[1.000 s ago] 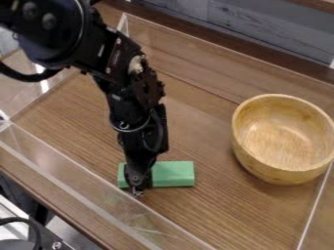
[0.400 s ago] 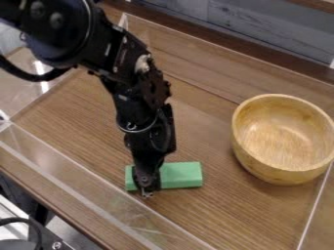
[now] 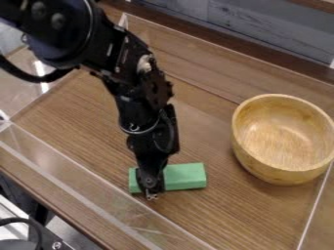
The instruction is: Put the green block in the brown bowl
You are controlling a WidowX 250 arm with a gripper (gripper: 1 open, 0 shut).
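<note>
Since a second ago the green block (image 3: 174, 178) has slid a little to the right along the wooden tabletop (image 3: 78, 122), toward the brown bowl (image 3: 282, 138), and the gripper (image 3: 150, 190) has gone with it, so that both sit slightly nearer the bowl than they did. Its black fingers point straight down and are pressed together at the block's left end, at tabletop level, with no gap visible between them. Whether they actually pinch that end of the block or only touch it, this view does not settle, since the fingertips cover the spot.

Lying flat on the tabletop, the block has its long side running roughly left to right, tilted slightly so the right end sits a touch higher in the picture. It is to the left of the bowl and a little nearer the camera, apart from it, with bare wood between the two. The bowl stands upright on the same surface, its thick rim and pale grained inside facing up, with nothing visible in it.

Reaching in from the upper left, well away from the bowl, the black arm (image 3: 111, 68) bends down over the block. A clear plastic wall (image 3: 53, 156) runs along the tabletop's near edge, on the camera side of the block.
</note>
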